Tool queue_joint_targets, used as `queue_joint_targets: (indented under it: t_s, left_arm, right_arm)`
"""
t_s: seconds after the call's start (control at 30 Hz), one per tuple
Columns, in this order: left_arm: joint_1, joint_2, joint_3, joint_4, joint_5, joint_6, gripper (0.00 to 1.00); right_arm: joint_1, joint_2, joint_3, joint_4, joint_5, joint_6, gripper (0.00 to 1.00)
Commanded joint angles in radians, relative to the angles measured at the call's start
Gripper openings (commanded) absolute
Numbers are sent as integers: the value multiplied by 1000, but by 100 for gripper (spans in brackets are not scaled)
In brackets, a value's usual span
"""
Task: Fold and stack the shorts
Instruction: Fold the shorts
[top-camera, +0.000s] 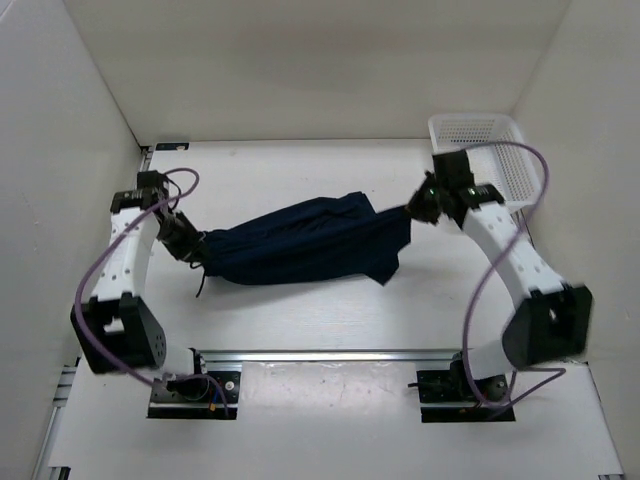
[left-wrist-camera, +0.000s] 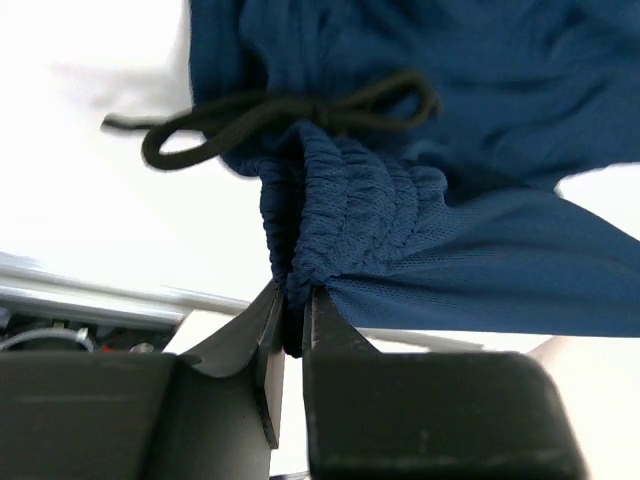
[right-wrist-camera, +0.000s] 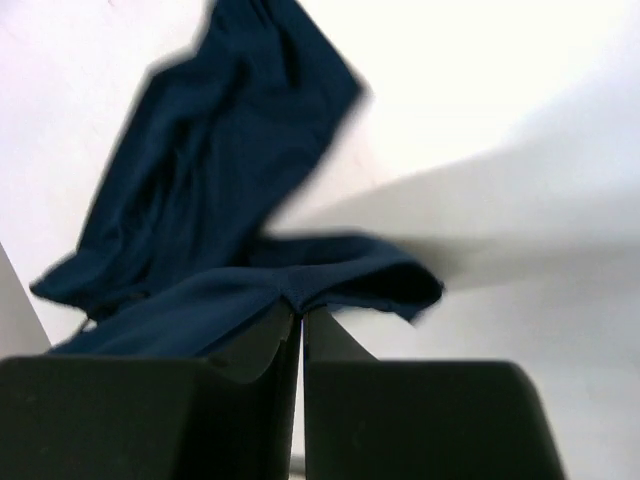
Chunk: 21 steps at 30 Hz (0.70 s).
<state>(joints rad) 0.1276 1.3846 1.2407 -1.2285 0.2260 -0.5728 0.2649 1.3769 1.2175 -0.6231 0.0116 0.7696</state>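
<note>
Risk first. Liable to lose the shorts (top-camera: 310, 243) at either end: held by small pinches only, easily stripped out by a hard pull apart. At the left tool (left-wrist-camera: 292, 300), closed nearly all the way on a bunched fold of the elastic waistband (left-wrist-camera: 350, 210). At the right tool (right-wrist-camera: 300, 312), shut tight on a thin edge of leg hem (right-wrist-camera: 380, 280). Could also snag on the drawstring (left-wrist-camera: 270, 112), hanging loose just below the waistband. Likely to fold crooked: slack and twisted through the middle, not spread flat.

Strung between the two tools across the middle of the worktop (top-camera: 300, 320), waistband toward the left edge, hem toward the right edge. Well short of the white mesh basket (top-camera: 480, 135) in the far right corner. Cannot tell whether the sagging lower edge rests on the worktop.
</note>
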Motion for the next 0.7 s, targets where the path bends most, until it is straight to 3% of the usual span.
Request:
queue_joint_targets:
  t_s: [0.0,0.17,0.2,0.23,0.27,0.33,0.37,0.4,0.47,0.67]
  left_arm:
    - [46,118,112,38,-28,-4,10]
    - [90,419,354,73,-27,-16,10]
    - [90,474,408,73,-27,-7,17]
    - [90,589,525,46,-27,4,26]
    - [90,646,595,14,-27,13,28]
    - [90,724,707,-46,-36,39,55]
    - [90,741,767,-66,-36,63,82]
    - [90,725,767,-75,-53,64,100]
    - [102,642,755,-75,-105,64,100]
    - [102,433,513,9,-143,76,98]
  right_arm:
    - [6,265,222,106,8,-87,0]
    - [7,742,718,30,-38,-124,0]
    - [7,816,926,8,-70,-133,5]
    - [7,955,1036,-59,-93,-133,28]
    - [7,1014,1141,-100,-108,-133,34]
    - [7,1064,1252,-127,-131,-154,44]
    - [7,1029,1207,-101,-122,-165,52]
    - [7,990,1133,-71,-105,-188,56]
    - [16,860,884,15,-81,-199,62]
    - [37,631,487,94,-62,-199,63]
